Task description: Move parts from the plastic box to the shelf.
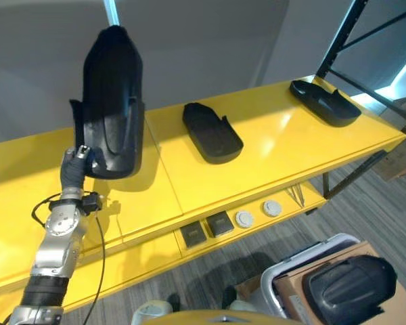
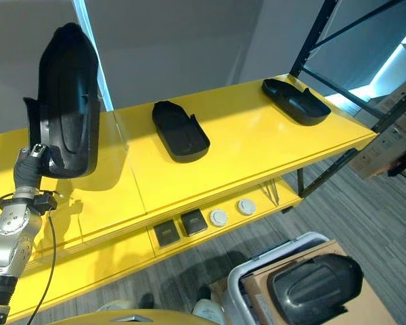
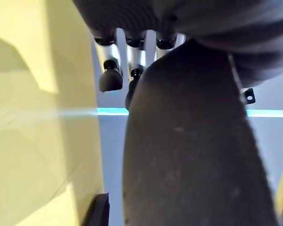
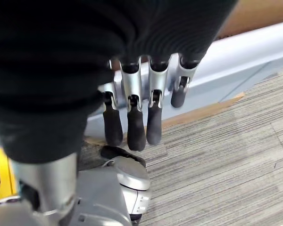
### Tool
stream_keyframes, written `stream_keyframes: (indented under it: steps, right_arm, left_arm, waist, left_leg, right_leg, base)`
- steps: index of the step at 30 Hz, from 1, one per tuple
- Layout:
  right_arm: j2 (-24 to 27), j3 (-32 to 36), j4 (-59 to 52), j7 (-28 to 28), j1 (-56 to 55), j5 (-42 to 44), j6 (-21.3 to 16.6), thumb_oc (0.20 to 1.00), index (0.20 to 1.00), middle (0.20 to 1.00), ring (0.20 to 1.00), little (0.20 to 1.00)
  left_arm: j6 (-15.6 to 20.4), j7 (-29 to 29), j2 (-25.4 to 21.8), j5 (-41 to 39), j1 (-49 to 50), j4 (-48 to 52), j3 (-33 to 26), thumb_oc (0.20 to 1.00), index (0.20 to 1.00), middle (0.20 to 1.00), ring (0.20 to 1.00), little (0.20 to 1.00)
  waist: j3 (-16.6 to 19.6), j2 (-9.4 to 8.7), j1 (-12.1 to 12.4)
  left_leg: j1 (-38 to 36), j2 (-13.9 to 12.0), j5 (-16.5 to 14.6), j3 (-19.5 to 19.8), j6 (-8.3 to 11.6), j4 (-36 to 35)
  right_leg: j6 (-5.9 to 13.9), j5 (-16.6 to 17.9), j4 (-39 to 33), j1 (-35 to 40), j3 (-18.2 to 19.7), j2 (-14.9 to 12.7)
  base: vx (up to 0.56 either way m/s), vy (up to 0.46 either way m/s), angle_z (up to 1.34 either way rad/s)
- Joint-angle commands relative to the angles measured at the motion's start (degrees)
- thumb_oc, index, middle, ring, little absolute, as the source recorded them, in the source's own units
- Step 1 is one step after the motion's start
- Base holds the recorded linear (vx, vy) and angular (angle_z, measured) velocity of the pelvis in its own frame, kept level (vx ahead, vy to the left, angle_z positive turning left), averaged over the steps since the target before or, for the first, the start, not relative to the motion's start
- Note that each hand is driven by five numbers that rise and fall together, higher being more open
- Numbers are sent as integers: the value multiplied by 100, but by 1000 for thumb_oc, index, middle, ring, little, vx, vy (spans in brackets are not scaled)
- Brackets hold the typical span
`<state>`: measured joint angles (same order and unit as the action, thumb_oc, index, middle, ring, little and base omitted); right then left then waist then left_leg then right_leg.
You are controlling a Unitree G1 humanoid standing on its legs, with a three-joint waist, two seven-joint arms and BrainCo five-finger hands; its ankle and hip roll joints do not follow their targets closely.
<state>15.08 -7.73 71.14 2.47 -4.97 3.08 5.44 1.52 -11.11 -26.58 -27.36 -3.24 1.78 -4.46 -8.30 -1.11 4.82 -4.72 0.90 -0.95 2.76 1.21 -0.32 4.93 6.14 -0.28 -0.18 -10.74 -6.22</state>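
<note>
The left robot hand [image 1: 76,164] is gripping the lower edge of a tall black part [image 1: 111,101] — holding it upright over the yellow shelf [image 1: 271,149]. Pinched so low, it is risking tipping over — two parts [image 1: 211,132] are already lying alongside.

We see a black moulded part [image 1: 111,101] held upright over the yellow shelf's [image 1: 271,145] left end; two more lie flat further right, another in the plastic box [image 1: 291,271].

Two parts [image 1: 212,132] [image 1: 325,101] on the shelf [image 1: 271,156] — box [image 1: 284,277] below.
</note>
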Motion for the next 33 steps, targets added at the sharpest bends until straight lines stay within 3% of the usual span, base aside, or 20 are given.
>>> stream_keyframes:
  steps: [1,6,9,11,12,19,24,33]
  right_arm:
    - [376,-2,42,332,98,335,128,1000,1000,1000,1000,1000]
    - [442,128,-161,174,-6,50,195,1000,1000,1000,1000,1000]
    - [424,72,-230,128,10,-5,190,1000,1000,1000,1000,1000]
    - [435,-47,-294,71,63,-90,194,1000,1000,1000,1000,1000]
    - [461,-140,-338,43,100,-157,183,1000,1000,1000,1000,1000]
    - [545,-258,-446,-60,115,-453,282,1000,1000,1000,1000,1000]
    - [547,-293,-478,-59,102,-574,295,1000,1000,1000,1000,1000]
    - [536,-308,-591,-65,111,-691,295,1000,1000,1000,1000,1000]
  left_arm:
    - [118,-81,-50,163,-816,653,-76,200,200,200,200,200]
    - [-77,-283,-244,693,-872,345,-146,200,200,200,200,200]
    - [-394,-471,-579,1401,-974,-16,-175,200,200,200,200,200]
    - [-616,-614,-1020,1698,-1194,-481,-132,200,200,200,200,200]
    - [-729,-771,-1456,1947,-1400,-885,-79,200,200,200,200,200]
    - [-1261,-741,-2233,1785,-1584,-1450,-223,200,200,200,200,200]
    - [-1318,-645,-2083,1475,-1390,-1463,-313,200,200,200,200,200]
    - [-1537,-647,-1315,1482,-770,-1392,-451,200,200,200,200,200]
  waist:
    - [183,47,-148]
    - [261,35,-247]
    - [332,65,-285]
    - [388,112,-317]
    - [420,156,-345]
    - [448,232,-373]
    - [436,233,-349]
    - [421,212,-259]
  left_leg:
    - [510,-454,299,-388,207,121]
    - [351,-516,343,-549,254,-86]
    - [281,-526,348,-625,263,-168]
    - [235,-534,334,-685,256,-190]
    - [205,-537,314,-730,247,-183]
    - [139,-537,266,-794,237,-177]
    - [127,-529,236,-760,230,-160]
    - [119,-520,222,-700,229,-158]
  right_leg:
    - [398,-373,306,158,-5,-109]
    - [379,-345,85,298,-77,-58]
    - [405,-321,-13,347,-66,-55]
    - [424,-331,-38,375,-58,-69]
    - [445,-342,-33,387,-38,-89]
    - [476,-365,-43,433,5,-117]
    - [473,-392,-26,454,2,-119]
    - [446,-421,-30,502,-42,-125]
  base:
    - [75,-29,5]
    - [56,14,-1]
    - [35,32,-7]
    - [25,47,-1]
    - [9,54,0]
    - [-7,18,-5]
    - [0,0,0]
    - [0,0,0]
